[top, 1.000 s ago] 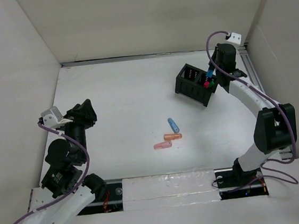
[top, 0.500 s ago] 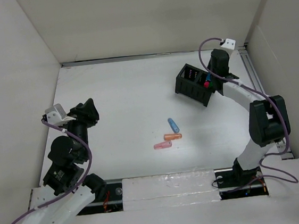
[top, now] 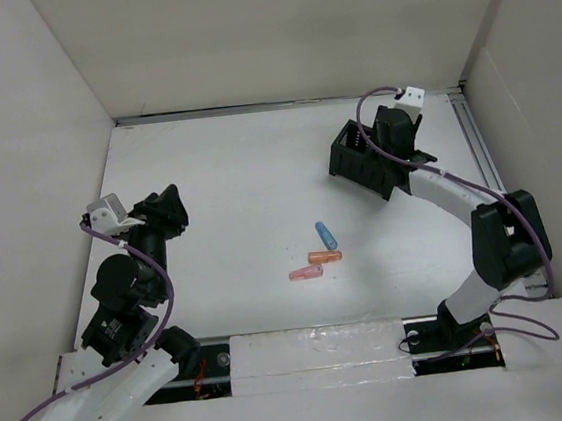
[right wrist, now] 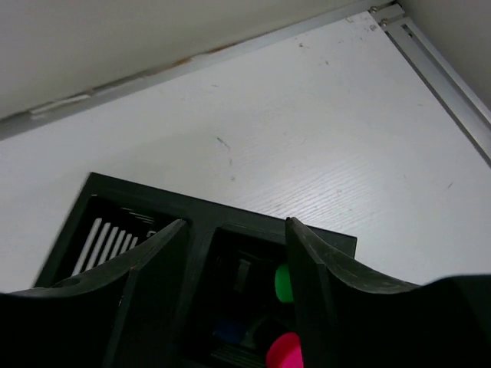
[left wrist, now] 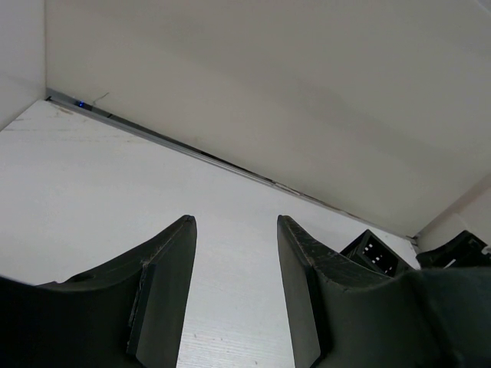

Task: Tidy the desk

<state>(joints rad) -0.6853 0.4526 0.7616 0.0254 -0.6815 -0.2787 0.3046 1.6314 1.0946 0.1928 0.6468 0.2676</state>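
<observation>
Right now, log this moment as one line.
left claw: open, empty | right claw: open, empty, over black box | loose on desk: blue piece, orange piece, pink piece

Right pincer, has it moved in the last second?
Yes. In the top view the right pincer has swung left, from the black organizer box's right edge to over its middle; the box stayed put.
</observation>
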